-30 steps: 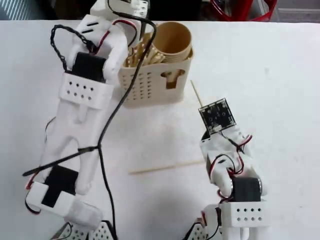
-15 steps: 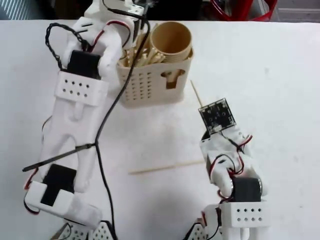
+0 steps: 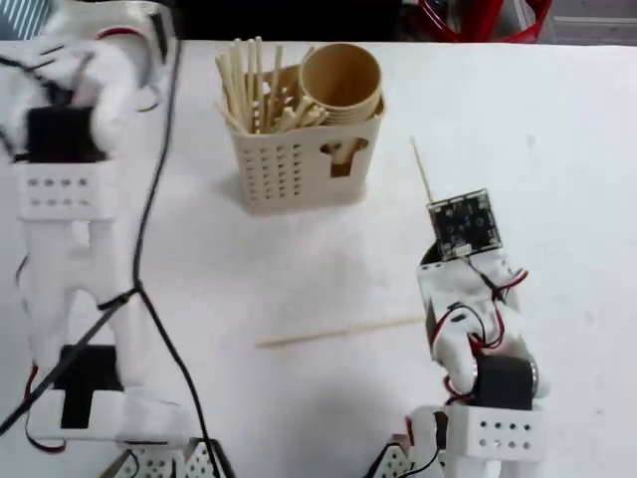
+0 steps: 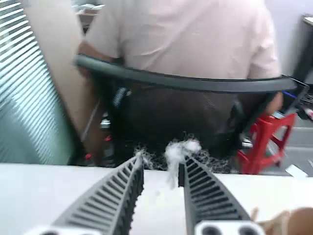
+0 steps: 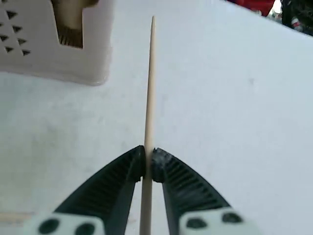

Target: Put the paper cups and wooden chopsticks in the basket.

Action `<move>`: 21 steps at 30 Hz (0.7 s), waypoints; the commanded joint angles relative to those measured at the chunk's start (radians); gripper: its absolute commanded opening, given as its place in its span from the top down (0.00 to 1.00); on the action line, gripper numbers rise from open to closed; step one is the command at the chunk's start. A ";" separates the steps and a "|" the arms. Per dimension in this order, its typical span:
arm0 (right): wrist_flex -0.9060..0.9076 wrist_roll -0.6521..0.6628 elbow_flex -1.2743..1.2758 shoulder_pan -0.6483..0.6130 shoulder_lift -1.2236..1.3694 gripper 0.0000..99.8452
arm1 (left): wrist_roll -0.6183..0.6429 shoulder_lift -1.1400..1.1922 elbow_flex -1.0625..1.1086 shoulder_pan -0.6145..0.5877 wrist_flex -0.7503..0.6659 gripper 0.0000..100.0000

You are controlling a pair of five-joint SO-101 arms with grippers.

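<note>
The cream basket (image 3: 299, 164) stands at the back of the table, with stacked paper cups (image 3: 341, 78) and several wooden chopsticks (image 3: 254, 85) upright inside it. My right gripper (image 5: 148, 159) is shut on one chopstick (image 5: 149, 93). That chopstick's tip (image 3: 420, 167) pokes out ahead of the right arm (image 3: 478, 329), to the right of the basket (image 5: 54, 44). Another chopstick (image 3: 338, 331) lies flat on the table in front of the basket. My left gripper (image 4: 160, 164) is open and holds nothing, raised at the table's far left; its arm (image 3: 60, 189) is blurred.
White tabletop (image 3: 557, 129) stretches free to the right of the basket. Behind the table's far edge stand an office chair (image 4: 195, 98) with a person sitting in it and a red object (image 4: 264, 142).
The left arm has swung left, away from the basket, uncovering the chopsticks in it. The right arm has shifted slightly right with its chopstick still gripped.
</note>
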 commanded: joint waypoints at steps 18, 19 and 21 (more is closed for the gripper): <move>-0.179 -0.181 -0.772 -0.269 0.372 0.98 | -0.023 -0.061 0.957 -0.165 -0.250 0.87; -0.200 -0.183 -0.802 -0.289 0.429 0.98 | -0.023 -0.058 1.003 -0.160 -0.307 0.87; -0.269 -0.218 -0.847 -0.325 0.536 0.98 | -0.026 -0.061 1.074 -0.136 -0.399 0.87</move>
